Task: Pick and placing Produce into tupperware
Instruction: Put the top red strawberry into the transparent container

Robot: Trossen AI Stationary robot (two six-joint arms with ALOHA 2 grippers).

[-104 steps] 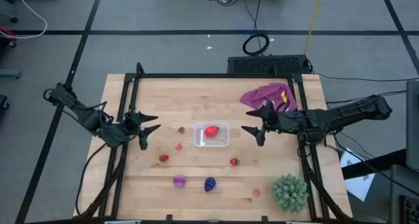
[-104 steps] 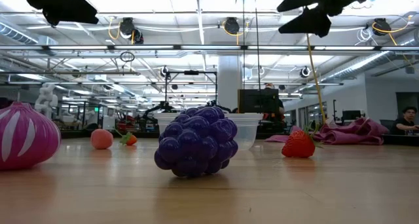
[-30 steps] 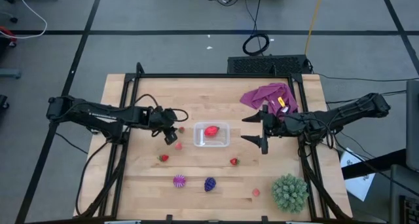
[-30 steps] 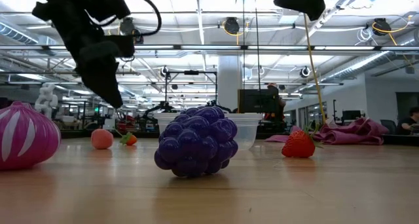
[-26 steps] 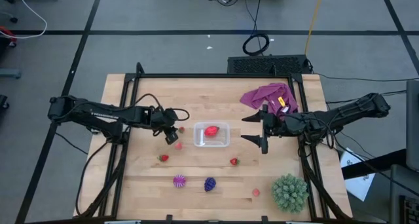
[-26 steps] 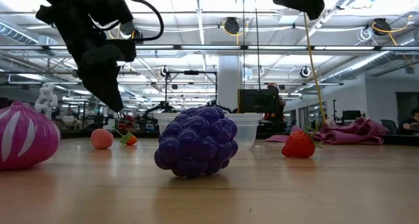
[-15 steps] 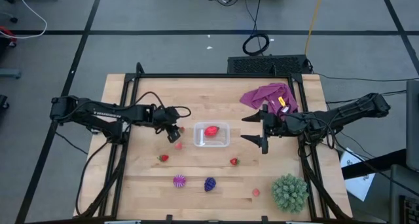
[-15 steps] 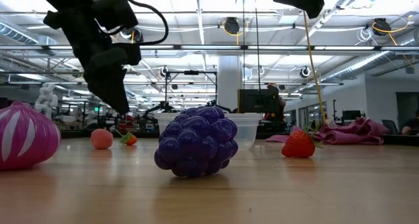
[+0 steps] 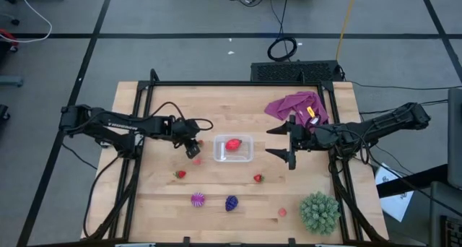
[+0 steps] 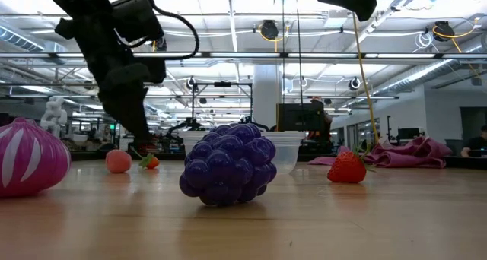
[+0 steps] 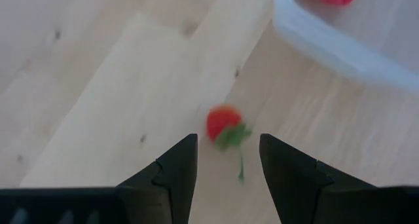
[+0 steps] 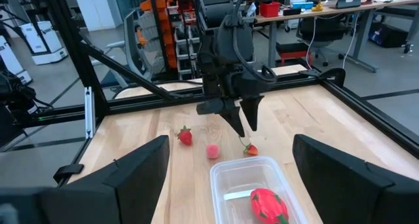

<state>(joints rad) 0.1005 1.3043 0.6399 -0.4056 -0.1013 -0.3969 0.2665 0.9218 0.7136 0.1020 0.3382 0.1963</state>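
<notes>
Left of the tupperware (image 9: 233,149), which holds one red fruit (image 9: 232,144), the left gripper (image 9: 195,150) hangs spread above a small strawberry (image 11: 224,124). Right gripper (image 9: 283,141) waits spread, right of the box.

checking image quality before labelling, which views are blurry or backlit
Left wrist view: the small strawberry ahead of the open left pincer is smeared soft, the tupperware rim glares white. Low view: ceiling lights backlight the arms to silhouettes, while the purple grape cluster stays sharp. High view: evenly lit.
</notes>
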